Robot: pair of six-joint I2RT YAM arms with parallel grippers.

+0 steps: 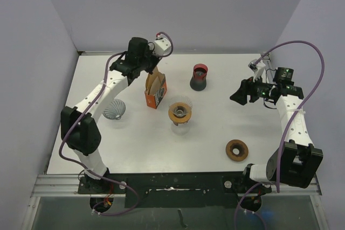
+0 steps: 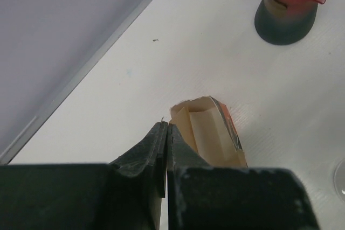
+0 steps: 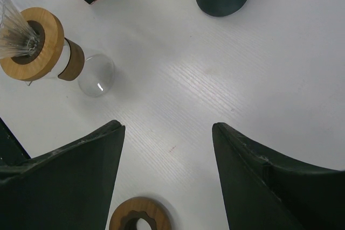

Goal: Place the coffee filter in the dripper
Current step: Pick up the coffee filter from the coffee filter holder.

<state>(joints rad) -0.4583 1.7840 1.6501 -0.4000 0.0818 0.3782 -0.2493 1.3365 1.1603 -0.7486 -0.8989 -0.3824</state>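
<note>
**Filters in their box, left fingers closed at its mouth**

Far left on the white table [image 1: 215, 127], a ribbed glass cone [image 1: 114, 110] rests alone. Next right, the orange filter box [image 1: 155, 92] stands with its top open, and the coffee filters [image 2: 207, 133] are tucked inside. The left gripper [image 2: 166, 130] hangs at the box's left lip, jaws pressed together. Cannot tell if a paper edge is caught between them.

The dripper [image 1: 179, 112], wood-collared, sits on a glass carafe [image 3: 91, 74] near the box, not touching it. A dark red-rimmed cup [image 1: 199, 77] stands behind. A wooden ring [image 1: 236, 150] lies nearer the front.

Far right, the right gripper [image 3: 167, 127] hovers with jaws spread, gripping nothing.
</note>
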